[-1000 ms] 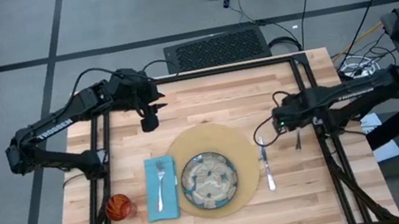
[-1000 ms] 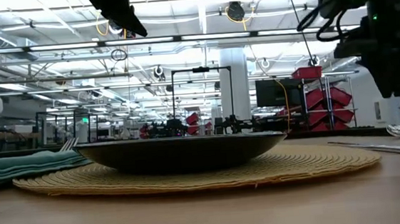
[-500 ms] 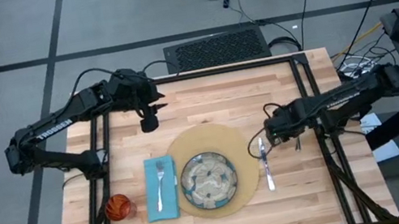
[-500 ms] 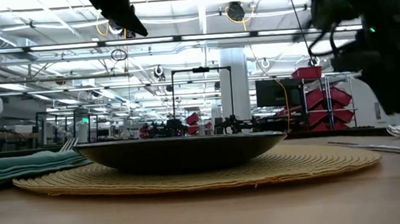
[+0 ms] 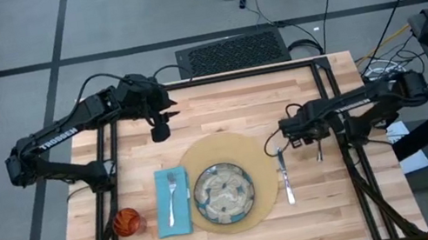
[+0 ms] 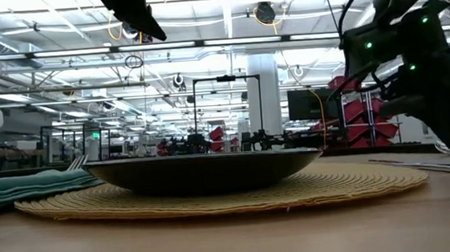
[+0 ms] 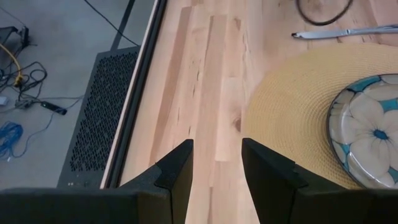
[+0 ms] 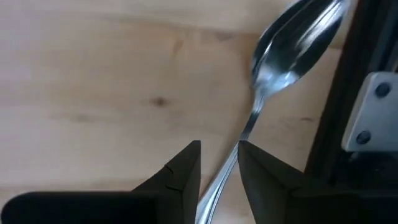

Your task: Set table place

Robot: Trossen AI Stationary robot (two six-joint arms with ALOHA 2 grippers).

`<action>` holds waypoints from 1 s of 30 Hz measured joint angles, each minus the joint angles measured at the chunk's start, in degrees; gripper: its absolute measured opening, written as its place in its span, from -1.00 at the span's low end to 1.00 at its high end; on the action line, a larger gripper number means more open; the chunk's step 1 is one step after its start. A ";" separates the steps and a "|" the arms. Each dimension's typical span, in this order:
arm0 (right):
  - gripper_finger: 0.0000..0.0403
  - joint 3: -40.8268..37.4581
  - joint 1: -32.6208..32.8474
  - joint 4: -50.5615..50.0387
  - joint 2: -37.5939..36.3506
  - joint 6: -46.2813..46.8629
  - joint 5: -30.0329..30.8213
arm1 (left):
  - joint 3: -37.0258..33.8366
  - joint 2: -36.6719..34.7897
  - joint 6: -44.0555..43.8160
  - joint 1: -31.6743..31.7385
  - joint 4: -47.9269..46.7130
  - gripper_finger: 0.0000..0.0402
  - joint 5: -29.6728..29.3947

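My right gripper (image 8: 219, 149) hangs low over the right side of the table (image 5: 220, 101), above the handle end of the spoon (image 8: 292, 43). The handle slips out of sight under me, so I cannot tell whether I am clamped on it or only poised over it. The spoon's bowl lies ahead of me on the wood, blurred, and in the low view my own dark bulk covers most of it. Just beside the spoon, on the side away from the setting, runs the black frame rail (image 8: 336, 124).

To my other side the knife (image 5: 287, 182) lies near, at the edge of the round mat (image 5: 202, 153). The plate (image 5: 223, 193) sits on the mat beyond the knife. Past it the fork (image 5: 172, 193) rests on the blue napkin (image 5: 166, 221), and the orange cup (image 5: 128, 222) is farthest from me. From table height the plate is only a dark profile.

My left gripper (image 7: 217, 146) waits above the far left part of the table, jaws apart and holding nothing, with the mat's edge ahead of it.
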 joint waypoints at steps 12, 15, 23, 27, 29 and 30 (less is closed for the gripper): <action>-0.52 0.00 -10.95 -1.05 2.45 -12.90 -0.06 | 0.00 0.00 0.26 -0.04 -0.45 -0.39 0.02; -0.52 0.00 -12.76 -1.02 2.45 -13.89 -0.11 | 0.00 0.00 -0.02 -0.02 -0.57 -0.39 0.00; -0.52 -0.34 -17.32 -1.30 3.60 -19.82 -2.81 | 0.00 0.00 0.00 0.00 -1.12 -0.39 0.02; -0.52 -1.85 -20.68 -0.97 6.12 -25.02 -3.92 | 0.00 0.00 0.04 0.00 -1.33 -0.39 0.03; -0.52 -2.54 -22.00 -0.41 7.27 -27.74 -5.32 | 0.00 0.00 0.04 0.00 -1.34 -0.39 0.03; -0.52 -2.73 -22.31 -0.20 7.54 -28.34 -5.65 | 0.00 0.00 0.07 0.00 -1.45 -0.39 0.02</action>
